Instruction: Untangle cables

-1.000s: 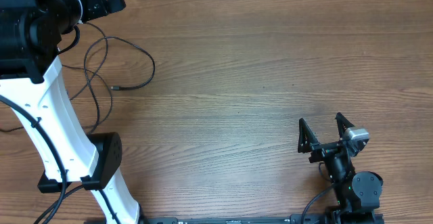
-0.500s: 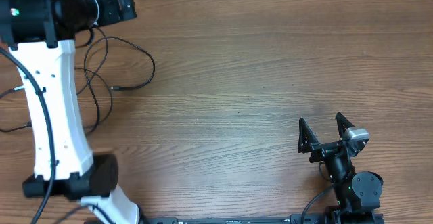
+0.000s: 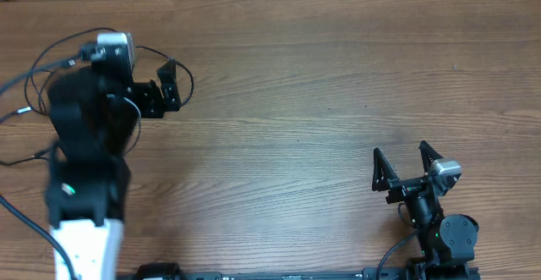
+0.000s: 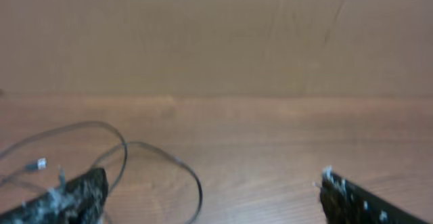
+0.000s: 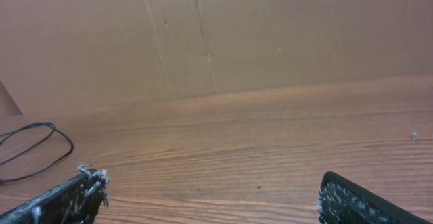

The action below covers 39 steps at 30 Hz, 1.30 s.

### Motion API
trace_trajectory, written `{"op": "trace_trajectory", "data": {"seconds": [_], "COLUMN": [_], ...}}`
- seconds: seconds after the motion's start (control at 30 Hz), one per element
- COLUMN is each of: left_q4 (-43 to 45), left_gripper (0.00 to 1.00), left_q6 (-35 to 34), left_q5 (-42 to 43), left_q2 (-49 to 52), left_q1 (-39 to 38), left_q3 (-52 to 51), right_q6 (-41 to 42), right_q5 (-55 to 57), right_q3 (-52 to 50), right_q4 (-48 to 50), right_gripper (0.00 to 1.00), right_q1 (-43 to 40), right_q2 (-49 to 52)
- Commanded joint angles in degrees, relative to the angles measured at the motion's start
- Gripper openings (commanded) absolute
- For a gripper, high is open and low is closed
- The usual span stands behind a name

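1. Spanning every view, the wooden table (image 3: 338, 60) carries everything we see.
2. Our left gripper (image 3: 172, 84) hangs over the table's left part, jaws spread wide with nothing between them. We judge it by far the nearer arm for the coming reach.
3. Our right gripper (image 3: 399, 150) sits well apart on the right, close to its own base, jaws equally wide and empty.
4. The cables (image 3: 191, 81) lie in loose loops just beside the left fingertips and are partly hidden under that arm. From the left wrist they curl ahead, toward the left-hand finger (image 4: 78, 197), and we find no single long axis.
5. A small silvery plug (image 4: 38, 164) rests at the far left.
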Motion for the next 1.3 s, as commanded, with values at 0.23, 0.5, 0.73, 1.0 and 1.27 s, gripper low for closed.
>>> {"op": "trace_trajectory", "data": {"seconds": [0.23, 0.5, 0.73, 1.0, 1.27], "left_q4": [26.3, 33.2, 23.0, 18.4, 18.4], "left_gripper": [0.99, 0.99, 1.00, 1.00, 1.00], "left_q6": [2.6, 5.0, 5.6, 5.3, 5.3], "left_q5": [-3.1, -4.7, -4.7, -4.3, -4.3], "left_q2": [-28.5, -44.9, -51.6, -56.8, -56.8], "left_q1": [-0.4, -0.3, -0.3, -0.4, -0.4], "left_q3": [-44.5, -59.0, -60.4, -60.4, -60.4], "right_q6": [-0.1, -0.1, -0.1, -0.1, -0.1], "right_q5": [0.0, 0.0, 0.0, 0.0, 0.0], "right_q3": [-0.6, -0.6, -0.6, -0.6, -0.6], "right_q4": [0.2, 0.2, 0.2, 0.2, 0.2], "right_gripper": [1.00, 1.00, 1.00, 1.00, 1.00], "right_q1": [0.5, 0.5, 0.5, 0.5, 0.5], "right_q2": [-0.5, -0.5, -0.5, -0.5, -0.5]}}
